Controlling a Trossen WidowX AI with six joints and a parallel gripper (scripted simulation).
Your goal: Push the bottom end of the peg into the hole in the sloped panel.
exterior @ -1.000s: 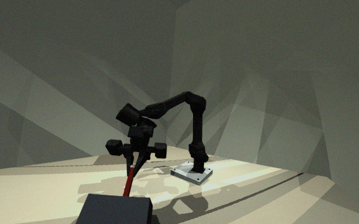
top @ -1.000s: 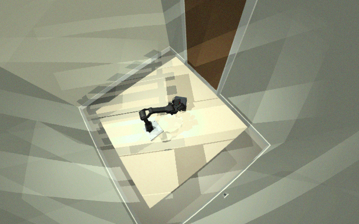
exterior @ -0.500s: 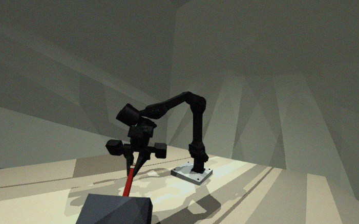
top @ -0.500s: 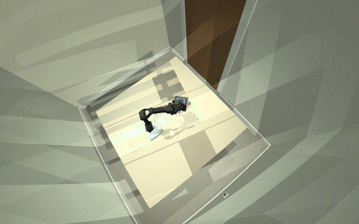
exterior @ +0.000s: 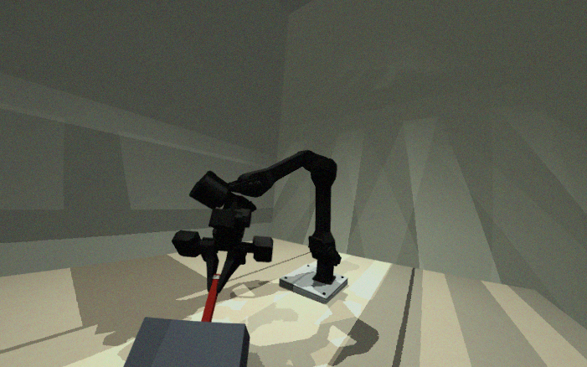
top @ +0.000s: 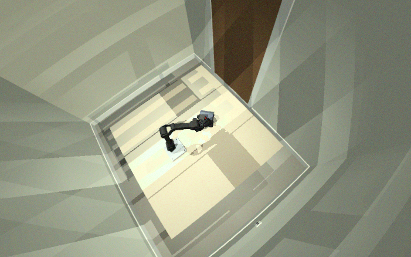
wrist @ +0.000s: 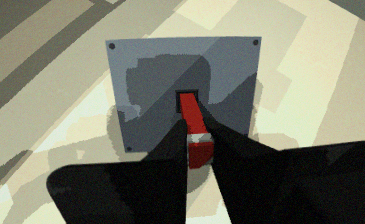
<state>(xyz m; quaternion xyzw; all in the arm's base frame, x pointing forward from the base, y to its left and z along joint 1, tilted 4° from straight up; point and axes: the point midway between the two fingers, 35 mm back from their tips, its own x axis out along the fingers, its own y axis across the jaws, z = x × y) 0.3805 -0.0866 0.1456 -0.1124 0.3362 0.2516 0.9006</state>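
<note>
The red square-sided peg (exterior: 210,302) (wrist: 193,116) has a pale band near its top end. My gripper (exterior: 213,287) (wrist: 193,125) is shut on the upper part of the peg. The blue-grey sloped panel (wrist: 153,125) (top: 206,112) has a dark square hole (wrist: 178,102) in its face. In the wrist view the peg's bottom end overlaps the hole, with dark gaps showing on its left and top sides. In the exterior view the panel (exterior: 199,346) shows from behind and hides the peg's bottom end. How deep the peg sits in the hole cannot be told.
The arm's white base plate (exterior: 302,284) (top: 179,154) stands on the table behind the gripper. Dark screws mark the panel's corners. Patches of light and shadow cross the table and walls.
</note>
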